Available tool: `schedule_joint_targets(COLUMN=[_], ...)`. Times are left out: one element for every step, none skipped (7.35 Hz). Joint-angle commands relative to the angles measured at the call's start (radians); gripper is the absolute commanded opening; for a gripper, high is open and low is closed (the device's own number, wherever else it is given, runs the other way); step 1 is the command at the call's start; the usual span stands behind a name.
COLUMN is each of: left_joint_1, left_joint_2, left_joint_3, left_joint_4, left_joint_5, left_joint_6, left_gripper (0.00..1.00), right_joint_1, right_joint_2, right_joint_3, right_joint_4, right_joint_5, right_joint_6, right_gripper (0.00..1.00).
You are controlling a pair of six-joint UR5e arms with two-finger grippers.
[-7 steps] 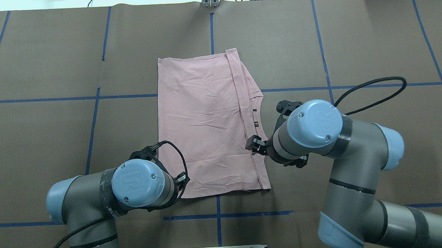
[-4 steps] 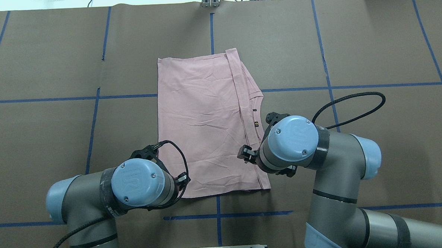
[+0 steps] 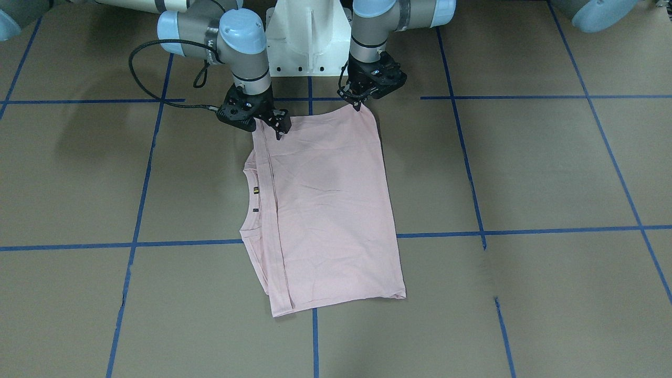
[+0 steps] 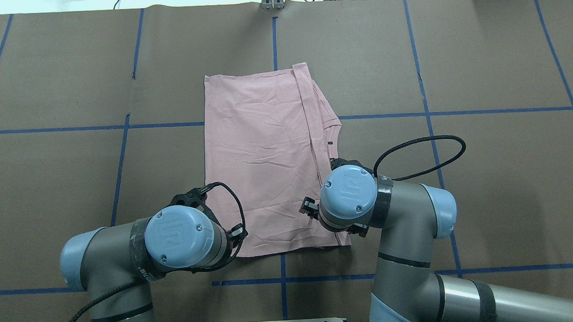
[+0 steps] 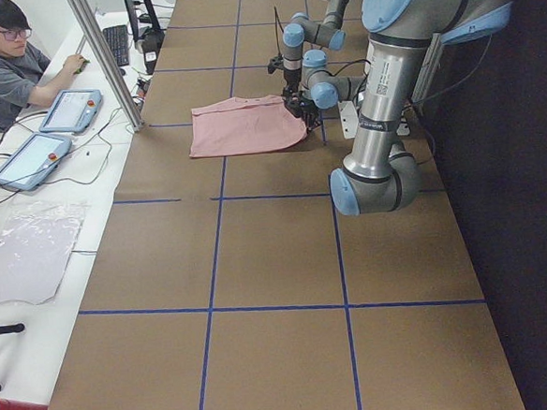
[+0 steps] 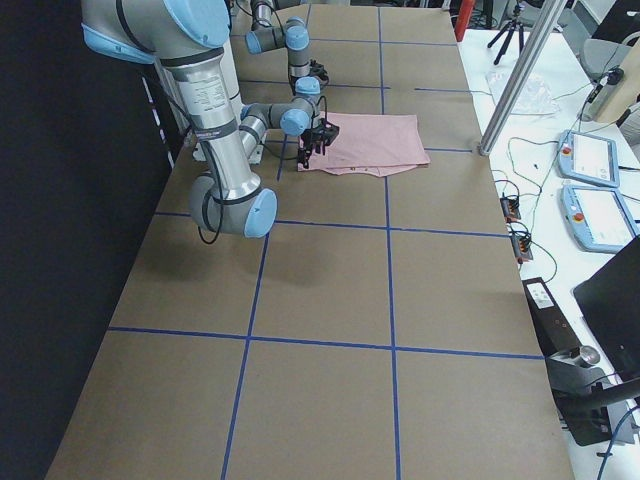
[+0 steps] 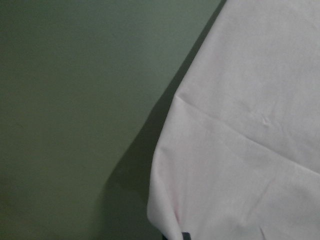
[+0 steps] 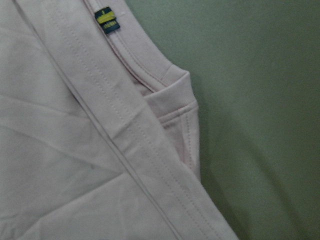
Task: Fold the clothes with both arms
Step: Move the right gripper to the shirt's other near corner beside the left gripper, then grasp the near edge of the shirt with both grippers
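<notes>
The pale pink T-shirt (image 4: 262, 157) lies folded lengthwise on the brown table, printed side hidden, collar and small tag (image 8: 107, 20) along its right edge. My left gripper (image 3: 361, 102) is shut on the shirt's near left corner, which rises slightly to the fingers; the left wrist view shows that corner (image 7: 240, 125) close up. My right gripper (image 3: 278, 125) hovers just over the shirt's near right part, beside the folded hem, with its jaws apart and holding nothing. In the overhead view both grippers are mostly hidden under their wrists.
The white pedestal base (image 3: 307, 42) stands just behind the shirt's near edge. Blue tape lines (image 4: 272, 36) cross the table. An operator (image 5: 1, 64) with tablets sits beyond the table's far edge.
My right arm has moved toward the robot and a little left along the shirt's right edge, toward its near right corner. The left arm and the shirt have not moved.
</notes>
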Motion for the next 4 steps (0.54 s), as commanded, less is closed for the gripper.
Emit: schedule_joint_targets(left_joint_1=[0.000, 0.000, 0.000, 0.000], left_joint_2=[0.000, 0.000, 0.000, -0.002], left_joint_3=[0.000, 0.000, 0.000, 0.000], left_joint_4=[-0.002, 0.000, 0.000, 0.000], left_joint_5=[0.001, 0.001, 0.001, 0.001], left_joint_6=[0.000, 0.000, 0.000, 0.000], left_gripper=[0.00, 0.00, 0.00, 0.00], right_joint_1=[-0.010, -0.016, -0.019, -0.020], right_joint_2=[-0.001, -0.006, -0.011, -0.012], right_joint_3=[0.000, 0.001, 0.003, 0.004], right_joint_4=[-0.003, -0.003, -0.003, -0.003], right_joint_5=[0.000, 0.000, 0.000, -0.001], right_joint_6=[0.005, 0.009, 0.009, 0.009], right_gripper=[1.00, 1.00, 1.00, 0.99])
